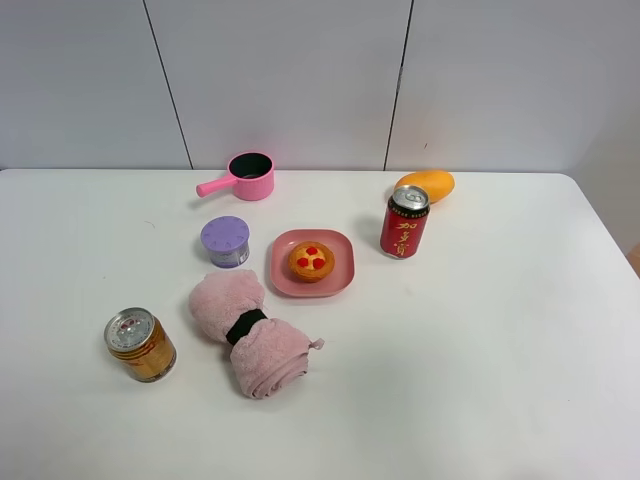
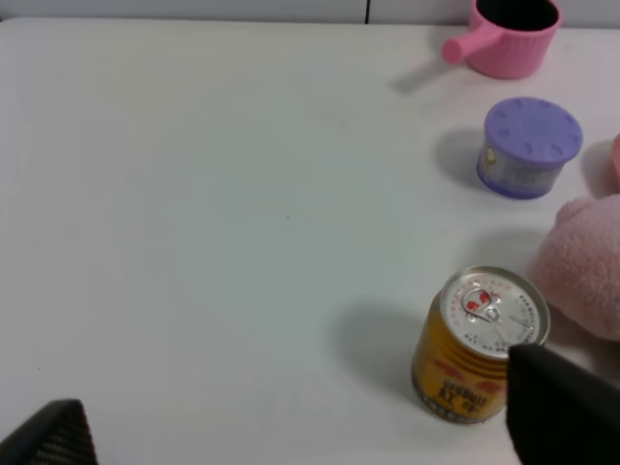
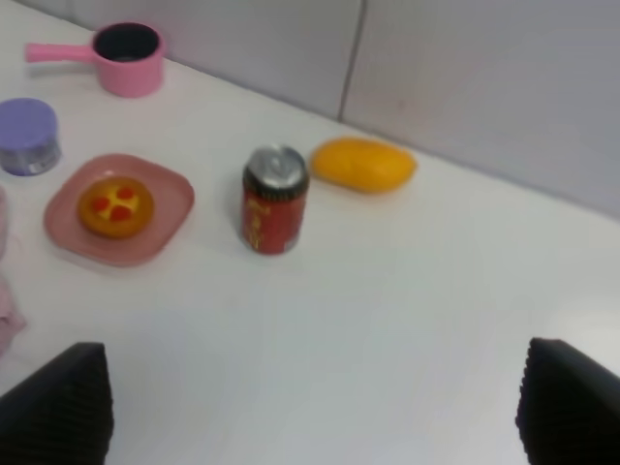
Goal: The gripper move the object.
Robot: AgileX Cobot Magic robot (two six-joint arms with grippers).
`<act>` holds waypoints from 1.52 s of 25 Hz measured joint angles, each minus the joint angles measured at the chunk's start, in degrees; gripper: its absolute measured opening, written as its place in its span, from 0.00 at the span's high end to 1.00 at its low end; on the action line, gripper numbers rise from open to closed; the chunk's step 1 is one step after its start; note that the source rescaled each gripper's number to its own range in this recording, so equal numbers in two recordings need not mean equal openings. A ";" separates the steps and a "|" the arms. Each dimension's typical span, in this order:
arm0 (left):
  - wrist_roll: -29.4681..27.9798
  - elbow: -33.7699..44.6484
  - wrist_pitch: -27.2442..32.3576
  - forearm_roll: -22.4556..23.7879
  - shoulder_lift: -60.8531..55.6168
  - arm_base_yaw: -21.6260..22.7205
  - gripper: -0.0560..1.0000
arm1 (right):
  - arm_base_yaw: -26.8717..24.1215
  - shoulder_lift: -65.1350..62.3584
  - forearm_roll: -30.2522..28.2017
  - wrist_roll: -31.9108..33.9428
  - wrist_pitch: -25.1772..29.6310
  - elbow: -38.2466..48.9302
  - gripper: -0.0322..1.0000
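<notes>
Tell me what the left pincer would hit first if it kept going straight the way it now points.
Probably bare table. Its two fingers sit wide apart at the wrist view's edge, and the golden can stands close by one of them, off the centre line. Depth is unclear, so that finger might clip the can.

The tall red can [image 1: 404,223] carries a column of yellow characters down its side, too small to make out. The short golden can [image 2: 477,345] has dark lettering on a band near its base and red marks on its silver lid, blurred beyond reading. Nothing else bears writing.
</notes>
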 joint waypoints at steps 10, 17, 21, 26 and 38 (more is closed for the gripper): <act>0.00 0.00 0.00 0.00 0.00 0.00 0.00 | -18.73 -14.59 2.74 -0.81 -1.49 15.22 0.19; 0.00 0.00 0.00 0.00 0.00 0.00 0.00 | -19.92 -24.68 3.74 -0.63 -5.15 26.77 0.19; 0.00 0.00 0.00 0.00 0.00 0.00 0.00 | -19.92 -25.55 4.78 0.25 -5.17 30.32 0.19; 0.00 0.00 0.00 0.00 0.00 0.00 0.00 | -18.97 -25.55 5.45 0.25 -6.86 31.00 0.19; 0.00 0.00 0.00 0.00 0.00 0.00 0.00 | -13.53 -25.55 4.51 0.25 -8.41 34.16 0.19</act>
